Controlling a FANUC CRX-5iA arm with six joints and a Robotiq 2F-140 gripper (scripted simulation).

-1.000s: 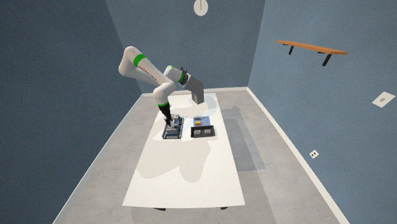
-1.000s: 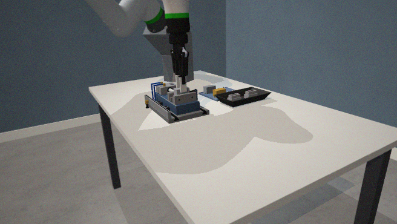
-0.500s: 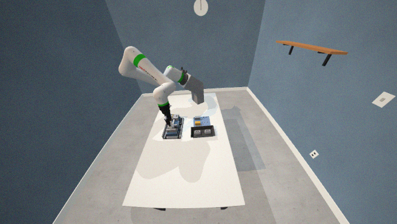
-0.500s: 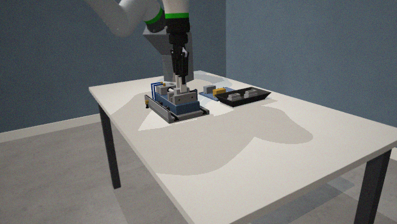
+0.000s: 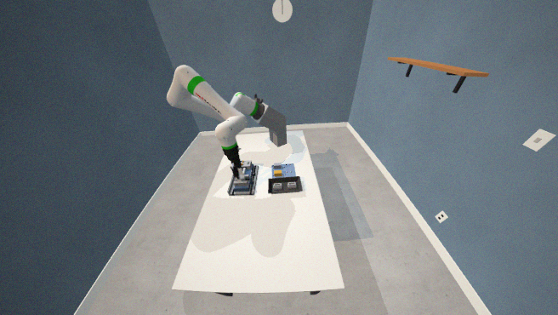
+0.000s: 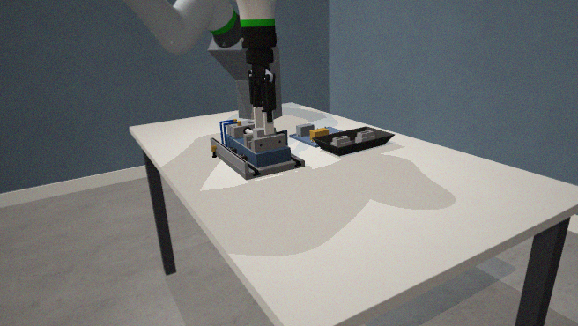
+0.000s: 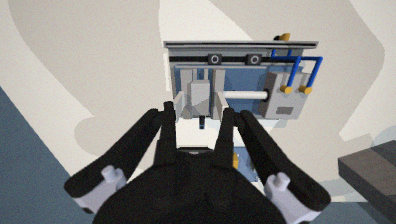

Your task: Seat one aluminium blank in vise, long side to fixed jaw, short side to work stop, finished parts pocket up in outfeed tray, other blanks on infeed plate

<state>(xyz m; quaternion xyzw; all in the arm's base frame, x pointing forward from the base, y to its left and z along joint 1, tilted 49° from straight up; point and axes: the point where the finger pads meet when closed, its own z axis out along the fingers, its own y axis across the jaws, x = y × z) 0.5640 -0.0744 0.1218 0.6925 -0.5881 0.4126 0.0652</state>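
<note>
A white robot arm reaches down over a vise [image 6: 264, 154] on a white tabletop [image 6: 396, 229]. Its black jaws [image 7: 197, 114] stand partly open and grip nothing, one finger either side of a grey aluminium blank [image 7: 199, 96] that sits in the vise's opening. To the side, a blue infeed plate [image 6: 304, 137] carries one grey blank [image 6: 304, 129] and one brass blank [image 6: 318, 132]. Next to it, a black outfeed tray [image 6: 379, 140] holds two finished parts [image 6: 340, 140].
</note>
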